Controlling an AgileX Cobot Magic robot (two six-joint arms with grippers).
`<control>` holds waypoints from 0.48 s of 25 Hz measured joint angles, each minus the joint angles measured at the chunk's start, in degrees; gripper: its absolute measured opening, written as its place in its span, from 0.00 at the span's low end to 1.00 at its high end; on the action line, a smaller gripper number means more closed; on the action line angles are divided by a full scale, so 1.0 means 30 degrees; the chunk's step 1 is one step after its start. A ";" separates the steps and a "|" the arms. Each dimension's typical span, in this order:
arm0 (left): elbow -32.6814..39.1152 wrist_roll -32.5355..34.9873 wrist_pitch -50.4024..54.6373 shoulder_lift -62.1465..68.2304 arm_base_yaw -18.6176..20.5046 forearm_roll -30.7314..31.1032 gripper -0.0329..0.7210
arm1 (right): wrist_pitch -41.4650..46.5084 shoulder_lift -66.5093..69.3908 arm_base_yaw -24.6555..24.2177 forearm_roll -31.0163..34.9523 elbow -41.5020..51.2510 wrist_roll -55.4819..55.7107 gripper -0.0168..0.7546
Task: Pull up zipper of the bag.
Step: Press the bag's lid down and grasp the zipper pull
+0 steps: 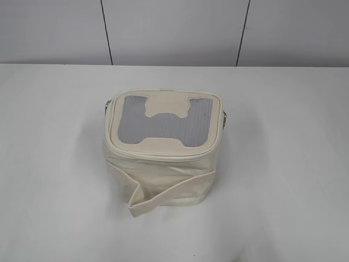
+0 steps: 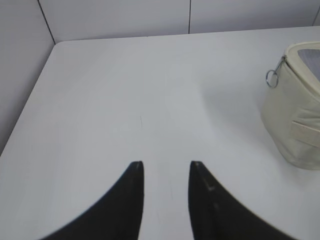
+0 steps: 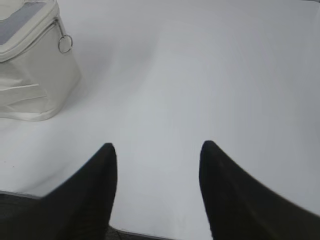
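The cream bag [image 1: 161, 164] stands mid-table with its cream top and grey mesh H facing up. Its zipper [image 1: 163, 154] runs round the lid's rim. One silver slider with a ring pull [image 2: 271, 78] hangs at the bag's left end, another [image 3: 65, 43] at its right end [image 1: 224, 120]. A cream strap [image 1: 163, 196] droops across the front. My left gripper [image 2: 166, 164] is open and empty, over bare table left of the bag [image 2: 295, 125]. My right gripper [image 3: 157, 147] is open and empty, right of the bag [image 3: 35, 80]. Neither gripper shows in the exterior view.
The white table [image 1: 283, 164] meets a pale panelled wall [image 1: 174, 33] behind the bag. The table's rounded far-left corner [image 2: 55, 44] shows in the left wrist view. The table's near edge [image 3: 140, 234] lies under my right gripper.
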 joint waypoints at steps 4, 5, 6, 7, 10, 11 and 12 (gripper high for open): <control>0.0000 0.0000 0.0000 0.0000 0.0000 0.0000 0.36 | -0.0158 0.0000 0.0000 0.1628 0.0000 0.0000 0.57; 0.0000 0.0000 0.0000 0.0000 0.0000 0.0000 0.36 | -0.0362 0.0000 0.0000 0.2236 0.0000 -0.0024 0.57; 0.0000 0.0000 0.0000 0.0000 0.0000 0.0000 0.36 | -0.0541 0.0071 0.0000 0.3001 0.0000 -0.0256 0.57; 0.0000 0.0000 0.0000 0.0000 0.0000 0.0000 0.36 | -0.0796 0.0292 0.0000 0.3763 0.0000 -0.0670 0.56; 0.0000 0.0000 0.0000 0.0000 0.0000 0.0000 0.36 | -0.1821 0.2381 0.0000 0.6883 -0.0019 -0.3468 0.52; 0.0000 0.0000 0.0000 0.0000 0.0000 0.0000 0.36 | -0.2310 0.3498 0.0000 0.8151 -0.0019 -0.4796 0.51; 0.0000 0.0000 0.0000 0.0000 0.0000 0.0000 0.36 | -0.2832 0.4738 0.0000 0.9621 -0.0019 -0.6361 0.50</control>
